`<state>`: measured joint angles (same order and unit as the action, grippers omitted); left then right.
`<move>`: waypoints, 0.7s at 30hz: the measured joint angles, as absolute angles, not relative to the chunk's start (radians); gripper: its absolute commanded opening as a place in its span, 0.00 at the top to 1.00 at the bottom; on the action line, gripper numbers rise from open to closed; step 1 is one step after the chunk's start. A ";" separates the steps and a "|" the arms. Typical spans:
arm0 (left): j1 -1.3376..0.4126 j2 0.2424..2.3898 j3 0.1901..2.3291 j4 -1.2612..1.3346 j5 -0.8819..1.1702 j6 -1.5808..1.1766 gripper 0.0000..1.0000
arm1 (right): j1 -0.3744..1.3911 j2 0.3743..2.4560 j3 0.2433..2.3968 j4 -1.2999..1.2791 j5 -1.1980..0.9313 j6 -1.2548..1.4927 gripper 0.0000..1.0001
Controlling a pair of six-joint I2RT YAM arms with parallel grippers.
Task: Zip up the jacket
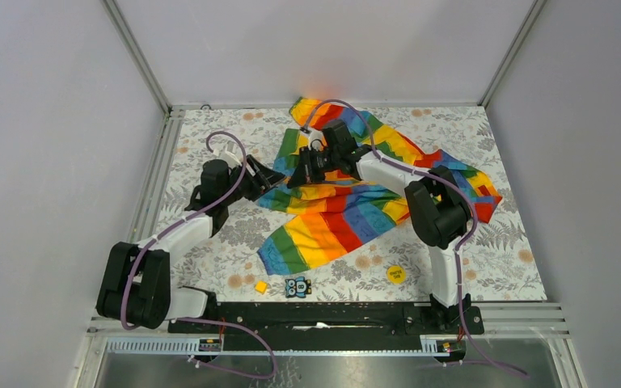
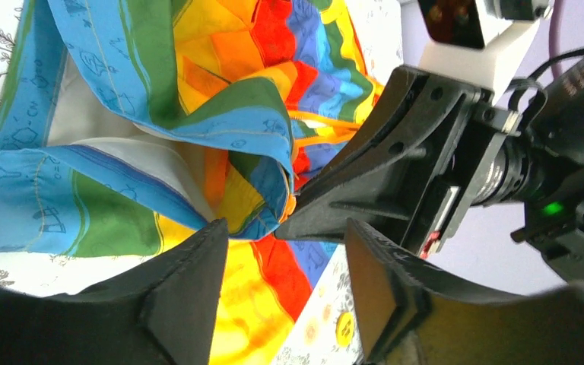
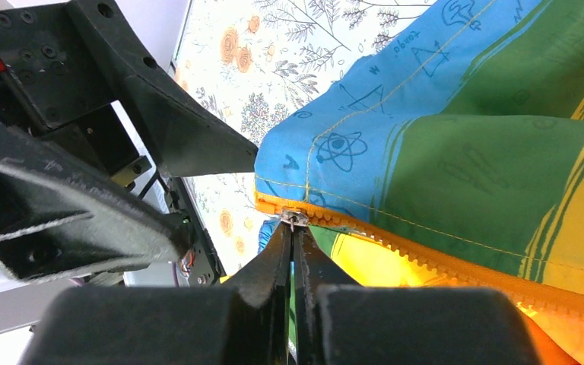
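Currently, a rainbow-striped soft fabric jacket (image 1: 340,222) is seen lying rumpled across the middle of the floral-patterned tabletop (image 1: 210,250), one sleeve reaching the far edge; the right end effector (image 3: 293,232) is recorded with its fingers pressed together on the small metal zipper slider (image 3: 295,218) at the end of the orange zipper strip (image 3: 441,266), under a blue-striped hem; the left end effector (image 2: 287,228) is noted with fingers spread wide, nothing gripped, its tips just beside the bunched blue and green fabric edge and near the right end effector; a yellow round disc (image 1: 394,273), a small yellow cube (image 1: 261,286) and a small dark printed card (image 1: 297,286) are observed near the front edge, apart from the jacket.
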<state>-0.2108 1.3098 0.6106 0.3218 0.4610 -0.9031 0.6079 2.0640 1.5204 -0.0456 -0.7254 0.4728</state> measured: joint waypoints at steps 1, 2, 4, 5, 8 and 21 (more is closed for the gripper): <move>-0.215 1.310 0.611 0.327 0.444 -0.912 0.49 | 0.609 2.064 1.520 -0.044 -0.725 0.473 1.00; -0.218 1.311 0.611 0.333 0.429 -0.916 0.53 | 0.610 2.064 1.520 -0.042 -0.725 0.473 1.00; -0.221 1.312 0.611 0.346 0.407 -0.924 0.57 | 0.612 2.064 1.520 -0.040 -0.725 0.474 1.00; -0.223 1.315 0.613 0.352 0.401 -0.928 0.58 | 0.614 2.064 1.520 -0.039 -0.725 0.474 1.00; -0.226 1.340 0.626 0.363 0.385 -0.935 0.59 | 0.616 2.064 1.520 -0.039 -0.725 0.474 1.00; -0.250 1.423 0.648 0.379 0.369 -0.952 0.78 | 0.629 2.064 1.521 -0.040 -0.723 0.476 1.00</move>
<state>-0.2497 1.4235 0.6476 0.3790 0.3687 -0.9520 0.6292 2.0640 1.5211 -0.0402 -0.7235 0.4755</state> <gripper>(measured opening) 0.332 0.019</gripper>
